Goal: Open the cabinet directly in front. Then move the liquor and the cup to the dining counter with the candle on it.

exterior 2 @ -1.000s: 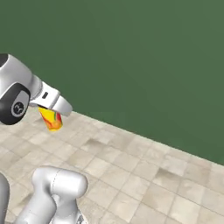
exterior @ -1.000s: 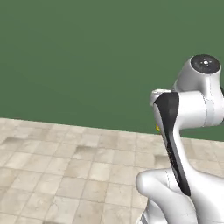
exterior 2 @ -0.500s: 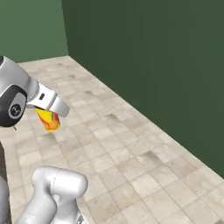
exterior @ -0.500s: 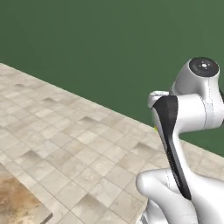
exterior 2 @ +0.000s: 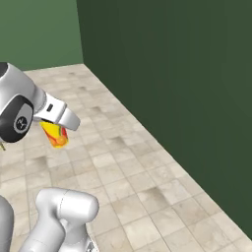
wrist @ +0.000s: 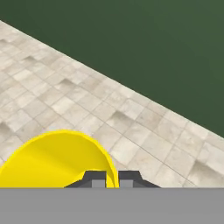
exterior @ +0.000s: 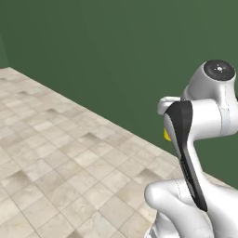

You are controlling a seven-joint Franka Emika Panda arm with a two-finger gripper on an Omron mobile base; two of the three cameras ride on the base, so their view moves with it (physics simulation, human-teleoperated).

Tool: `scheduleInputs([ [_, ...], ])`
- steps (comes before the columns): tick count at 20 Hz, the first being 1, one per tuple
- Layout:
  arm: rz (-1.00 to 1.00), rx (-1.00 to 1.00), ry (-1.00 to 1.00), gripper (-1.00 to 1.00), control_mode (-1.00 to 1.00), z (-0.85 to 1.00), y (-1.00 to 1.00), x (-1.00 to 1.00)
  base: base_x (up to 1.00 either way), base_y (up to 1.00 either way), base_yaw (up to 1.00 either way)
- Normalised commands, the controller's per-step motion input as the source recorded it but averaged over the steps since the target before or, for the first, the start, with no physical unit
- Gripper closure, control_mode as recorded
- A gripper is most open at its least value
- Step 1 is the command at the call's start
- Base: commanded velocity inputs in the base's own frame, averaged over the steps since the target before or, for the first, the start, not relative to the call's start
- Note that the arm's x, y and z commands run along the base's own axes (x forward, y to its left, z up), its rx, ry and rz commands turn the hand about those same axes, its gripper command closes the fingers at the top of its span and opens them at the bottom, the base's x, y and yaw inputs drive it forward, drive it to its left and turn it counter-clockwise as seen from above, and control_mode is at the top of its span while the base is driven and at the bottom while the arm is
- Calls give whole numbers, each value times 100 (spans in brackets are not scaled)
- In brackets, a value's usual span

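We carry our arm folded high above the tiled floor (exterior: 56, 176), elbow raised, with the hand reaching forward. Our gripper (wrist: 112, 178) is clamped on the rim of the cup (exterior 2: 55, 134), one finger inside the wall and one outside, almost touching. The cup hangs tilted in the air, well above the floor and several tiles from the dark green wall (exterior 2: 187, 74), which runs along the floor's far edge. From the left base view the arm hides all but a yellow sliver of the cup (exterior: 166, 135); the right base view shows its red-orange mark.
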Motion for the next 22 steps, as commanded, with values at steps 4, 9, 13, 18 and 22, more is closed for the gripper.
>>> scheduleInputs([
  [4, 0, 0, 0, 100, 100, 0, 0, 0, 100, 36, 11],
  [9, 0, 0, 0, 100, 100, 0, 0, 0, 100, 52, 15],
  [13, 0, 0, 0, 100, 100, 0, 0, 0, 100, 72, 13],
  [18, 0, 0, 0, 100, 100, 0, 0, 0, 100, 56, 13],
  [22, 0, 0, 0, 100, 100, 0, 0, 0, 100, 41, 16],
])
